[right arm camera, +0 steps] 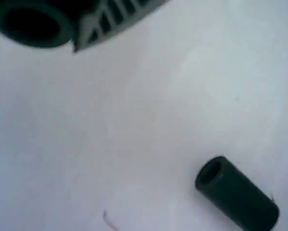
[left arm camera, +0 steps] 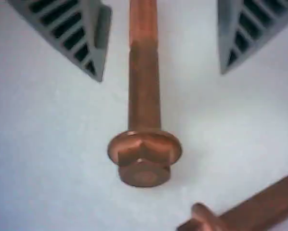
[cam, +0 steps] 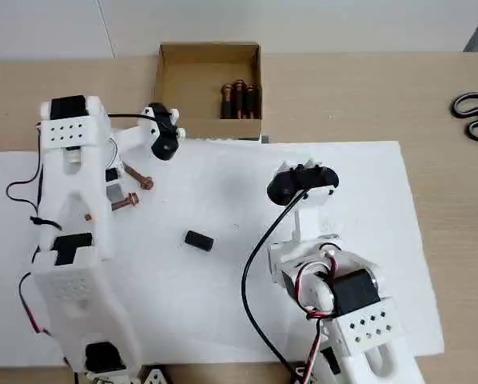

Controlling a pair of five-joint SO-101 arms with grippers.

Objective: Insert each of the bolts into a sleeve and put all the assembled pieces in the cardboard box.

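Close by the cardboard box, left gripper straddles a bolt, fingers spread; right gripper pinches a sleeve.

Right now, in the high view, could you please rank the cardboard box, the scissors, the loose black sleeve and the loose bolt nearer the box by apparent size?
1. cardboard box
2. scissors, cut off at the frame edge
3. black sleeve and bolt: too alike to rank; bolt longer, sleeve thicker.

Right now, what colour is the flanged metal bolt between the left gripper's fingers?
Copper-brown bolt, best in left wrist view.
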